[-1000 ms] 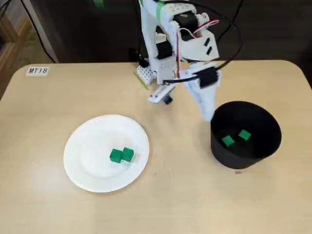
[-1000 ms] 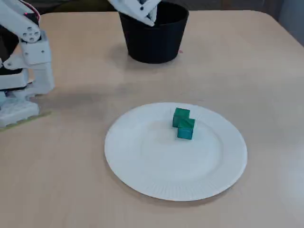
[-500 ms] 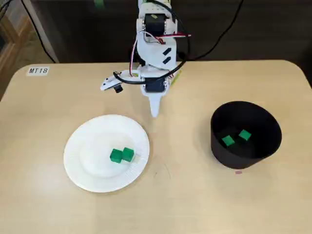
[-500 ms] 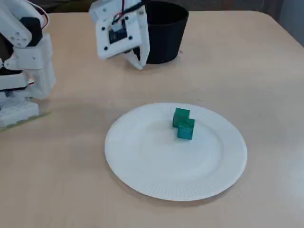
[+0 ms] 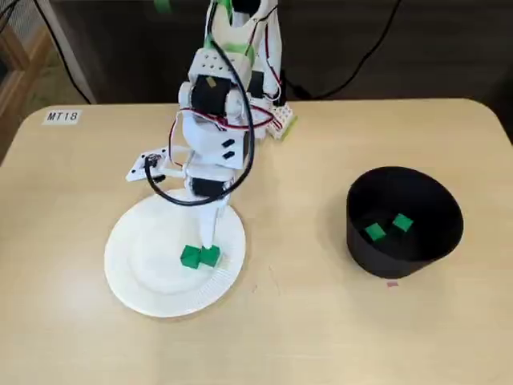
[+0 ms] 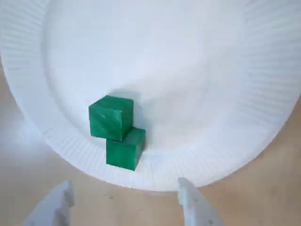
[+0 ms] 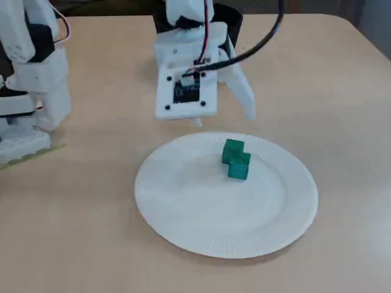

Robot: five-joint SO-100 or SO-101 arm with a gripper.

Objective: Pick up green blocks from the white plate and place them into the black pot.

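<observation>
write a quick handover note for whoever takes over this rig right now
Gripper: jaws open, empty, hovering low at the rim of the white plate, touching nothing.
On the plate: pair of green blocks, pressed against each other, just ahead of the jaws.
Done: two blocks sit apart inside the black pot, nearer block and farther block.
Left: grasp each plate block and drop it into the pot. Since they touch, taking one may nudge the other.

Black pot (image 7: 231, 21) mostly behind the arm (image 7: 185, 91)
</observation>
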